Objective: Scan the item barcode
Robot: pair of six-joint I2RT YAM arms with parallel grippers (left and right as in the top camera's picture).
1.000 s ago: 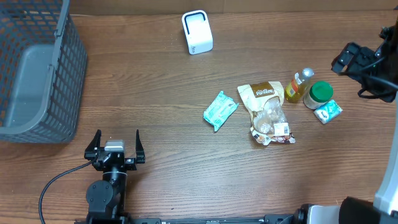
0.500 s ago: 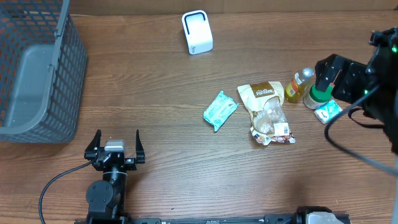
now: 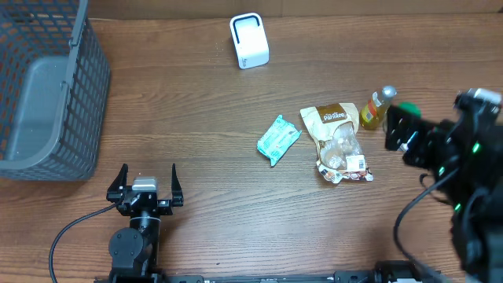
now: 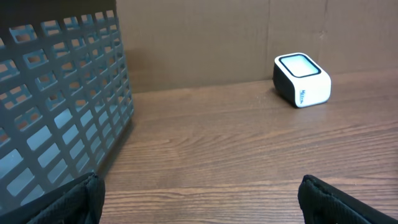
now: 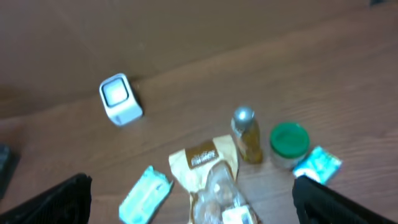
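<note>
1. Wood-grain brown counter (image 3: 196,102) fills the overhead view; the wrist views show a plain brown wall (image 4: 199,37) rising behind it.
2. Nothing is held. The goods lie in a loose cluster right of centre: a teal packet (image 3: 278,139), and beside it a brown-and-white snack bag (image 3: 336,140) with a clear window and a pale label at its lower end.
3. Just right of the bag stands an amber bottle (image 3: 376,110) with a silver cap. The right wrist view shows a green-lidded jar (image 5: 289,144) and a small teal packet (image 5: 317,165) past it.
4. A white scanner (image 3: 249,41) with a dark-framed face stands near the far edge, well apart from the goods.
5. A grey mesh basket (image 3: 47,86) sits at the far left.
6. The blurred right gripper (image 3: 399,127) covers the jar from overhead, jaws apart and empty.
7. The left gripper (image 3: 148,171) is near the front edge, jaws spread wide, gripping nothing.
</note>
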